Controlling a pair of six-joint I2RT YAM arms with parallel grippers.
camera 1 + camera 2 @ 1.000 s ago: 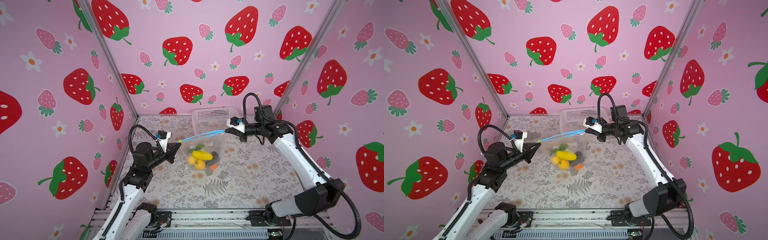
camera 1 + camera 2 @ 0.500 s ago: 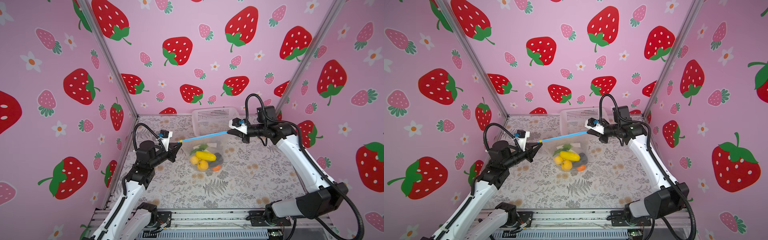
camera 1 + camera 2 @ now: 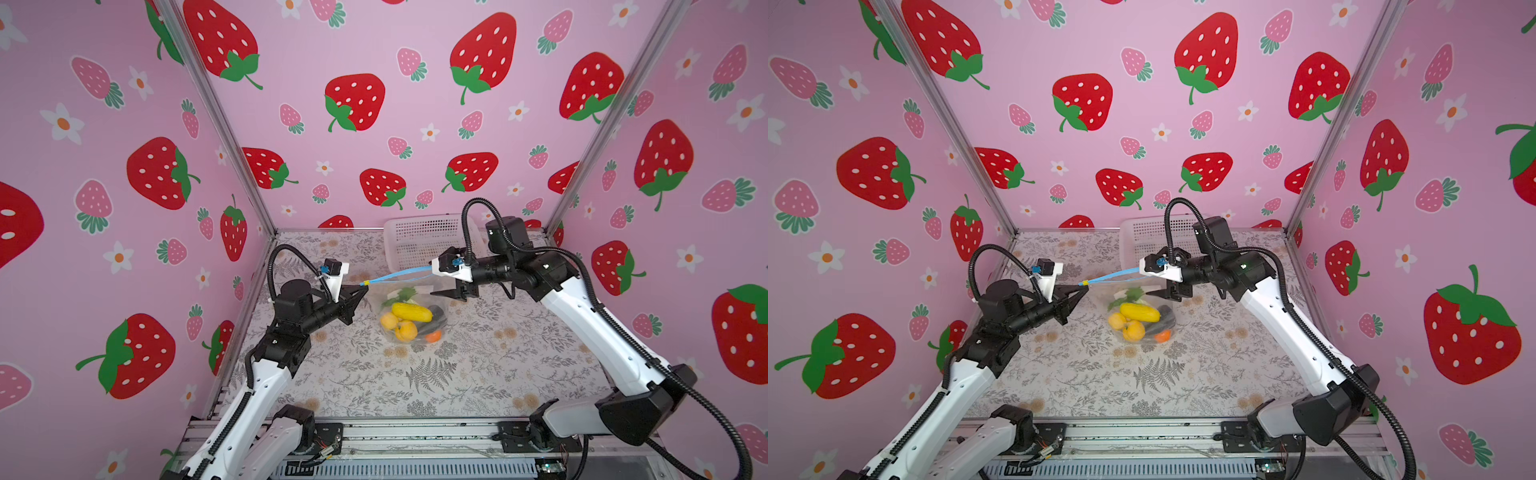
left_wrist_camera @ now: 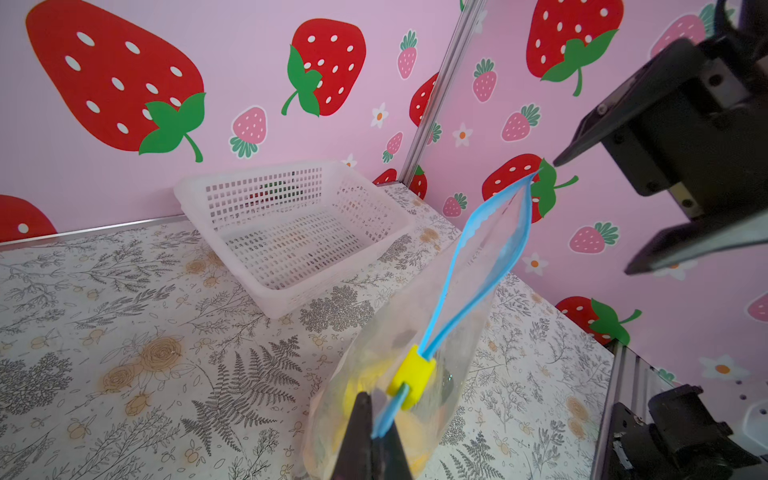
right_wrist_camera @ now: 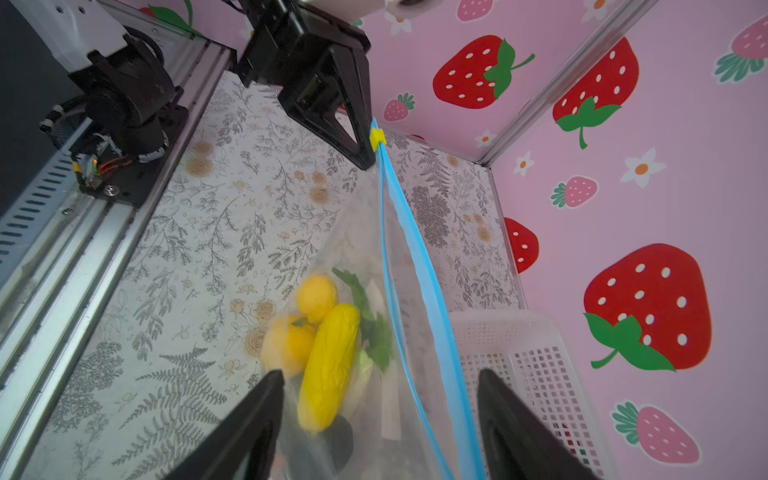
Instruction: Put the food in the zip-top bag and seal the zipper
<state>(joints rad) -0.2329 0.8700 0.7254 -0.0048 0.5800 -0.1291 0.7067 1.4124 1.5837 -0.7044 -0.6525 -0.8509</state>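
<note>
Left gripper (image 4: 376,440): fingers pinched closed on one end of the zipper (image 3: 395,276), beside its yellow tab (image 4: 411,376).
Right gripper (image 5: 380,374): fingers spread wide, with the zipper's other end between them, ungripped.
Bag (image 5: 353,232): clear, hanging from the zipper just in front of the basket (image 3: 419,241).
Food (image 3: 411,311): inside the bag, at its bottom, near the basket.

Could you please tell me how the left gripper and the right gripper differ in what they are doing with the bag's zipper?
The left gripper is shut; the right gripper is open. The left gripper pinches the end of the zipper beside the yellow tab; the right gripper's fingers straddle the zipper without clamping it. Both have black tapered fingers.
</note>
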